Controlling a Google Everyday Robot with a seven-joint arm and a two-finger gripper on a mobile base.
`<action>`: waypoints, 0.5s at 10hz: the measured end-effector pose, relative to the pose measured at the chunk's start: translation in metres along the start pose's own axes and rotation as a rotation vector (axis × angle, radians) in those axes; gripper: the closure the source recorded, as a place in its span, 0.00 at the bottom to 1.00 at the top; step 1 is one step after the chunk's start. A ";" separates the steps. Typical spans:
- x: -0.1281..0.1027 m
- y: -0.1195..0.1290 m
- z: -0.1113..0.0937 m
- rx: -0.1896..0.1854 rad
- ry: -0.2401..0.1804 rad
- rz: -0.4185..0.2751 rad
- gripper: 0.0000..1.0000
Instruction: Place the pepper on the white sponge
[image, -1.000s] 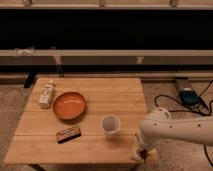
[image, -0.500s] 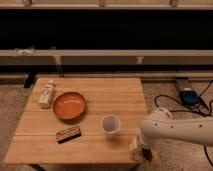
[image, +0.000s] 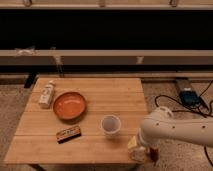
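The white sponge (image: 133, 146) is a pale cream block at the table's front right corner, partly covered by my arm. A finger of my gripper shows as a small dark red shape just right of the sponge, at or past the table's edge. My gripper (image: 146, 152) hangs down from the white arm, close to the sponge. I cannot tell whether the pepper is held or whether it touches the sponge.
A white cup (image: 111, 124) stands left of the arm. An orange bowl (image: 69, 105), a white bottle (image: 47, 94) and a dark bar with orange marks (image: 68, 133) lie on the left half of the wooden table (image: 107, 95). Cables and a blue box (image: 188, 96) lie on the floor to the right.
The arm has shifted only slightly at the table's front right corner. The cup, bowl, bottle and bar have not moved.
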 end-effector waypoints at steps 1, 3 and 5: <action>-0.002 0.001 -0.002 -0.001 -0.006 -0.004 0.20; -0.007 0.004 -0.005 -0.004 -0.015 -0.015 0.20; -0.009 0.006 -0.006 -0.005 -0.018 -0.019 0.20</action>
